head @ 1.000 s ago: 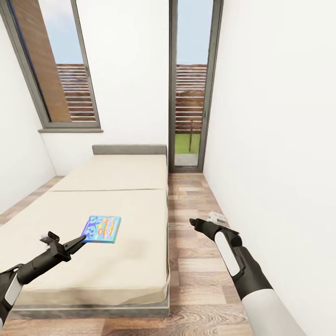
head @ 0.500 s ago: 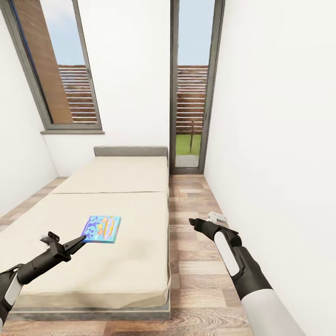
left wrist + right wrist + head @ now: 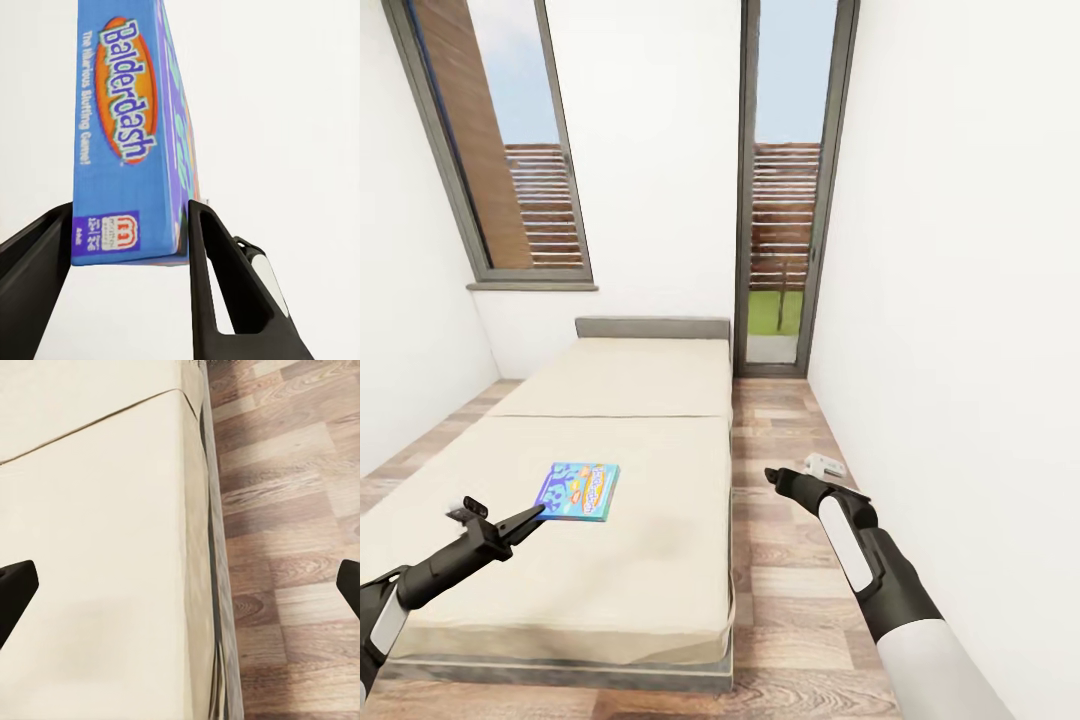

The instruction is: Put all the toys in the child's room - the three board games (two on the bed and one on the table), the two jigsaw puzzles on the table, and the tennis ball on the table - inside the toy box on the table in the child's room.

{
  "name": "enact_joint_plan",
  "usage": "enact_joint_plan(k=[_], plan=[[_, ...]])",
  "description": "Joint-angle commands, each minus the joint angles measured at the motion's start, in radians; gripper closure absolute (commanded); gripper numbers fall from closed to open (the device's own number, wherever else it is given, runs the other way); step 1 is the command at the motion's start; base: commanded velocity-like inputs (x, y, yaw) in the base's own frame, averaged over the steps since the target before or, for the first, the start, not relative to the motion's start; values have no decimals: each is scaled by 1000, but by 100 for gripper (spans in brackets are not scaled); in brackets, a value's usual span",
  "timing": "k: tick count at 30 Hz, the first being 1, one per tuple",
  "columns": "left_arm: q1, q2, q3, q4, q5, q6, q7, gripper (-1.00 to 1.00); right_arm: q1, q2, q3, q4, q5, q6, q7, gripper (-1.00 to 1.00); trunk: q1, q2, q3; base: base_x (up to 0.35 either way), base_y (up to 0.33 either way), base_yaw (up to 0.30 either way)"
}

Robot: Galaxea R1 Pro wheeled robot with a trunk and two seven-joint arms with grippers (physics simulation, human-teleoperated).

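Note:
A blue Balderdash board game (image 3: 578, 490) hangs just above the beige bed (image 3: 630, 420), with my left gripper (image 3: 536, 514) shut on its near edge. In the left wrist view the box (image 3: 127, 127) stands on edge between both black fingers (image 3: 217, 270) of the left gripper (image 3: 127, 214). My right gripper (image 3: 772, 476) hovers open over the wooden floor beside the bed, nothing in it. Its tips sit far apart in the right wrist view (image 3: 180, 585), above the bed's side edge (image 3: 214, 547). The table, toy box, puzzles and ball are out of view.
The bed has a grey headboard (image 3: 652, 328) against the far wall. A strip of wooden floor (image 3: 790, 540) runs between the bed and the right white wall (image 3: 960, 300), up to a tall glass door (image 3: 785, 200). A window (image 3: 510, 150) is at the back left.
The whole picture has shifted: bed, window and door sit further right and slightly lower, so the camera moved. Both arms and the held board game keep their places in the view.

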Motion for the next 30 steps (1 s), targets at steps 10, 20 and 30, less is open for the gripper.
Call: enact_joint_plan(k=[10, 20, 30], plan=[[0, -1, -1, 0, -1, 11, -4, 100, -1, 1, 1, -1, -9, 2, -11, -100, -39, 70, 32, 0, 0, 129], [0, -1, -1, 0, -1, 11, -4, 100, -1, 0, 1, -1, -9, 2, -11, -100, -77, 140, 69, 0, 0, 269], [0, -1, -1, 0, -1, 11, -4, 100, -1, 0, 1, 0, -10, 2, -11, -100, -115, 210, 105, 0, 0, 272]])
